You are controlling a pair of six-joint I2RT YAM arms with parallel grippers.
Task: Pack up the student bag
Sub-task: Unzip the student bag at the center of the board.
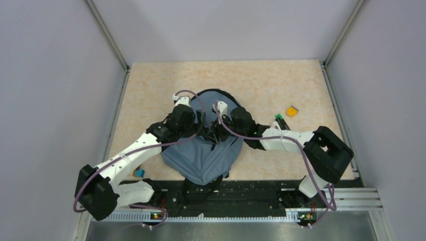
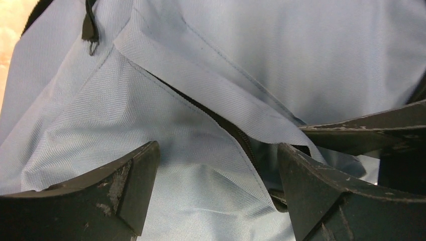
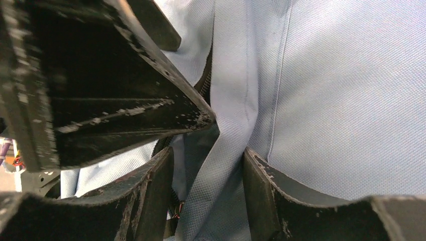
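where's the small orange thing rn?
Top view: the small orange thing lies on the table, right of the student bag, just beyond the green item.

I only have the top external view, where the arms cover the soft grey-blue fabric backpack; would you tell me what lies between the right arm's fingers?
Observer: In the right wrist view, a raised fold of the backpack stands between the right fingers; I cannot tell whether they pinch it.
Operator: And the left arm's?
Observer: The left fingers stand wide apart over the fabric, holding nothing.
Operator: Is a zip visible there?
Observer: Yes, a black zipper runs diagonally beneath a fabric flap, between those fingers.
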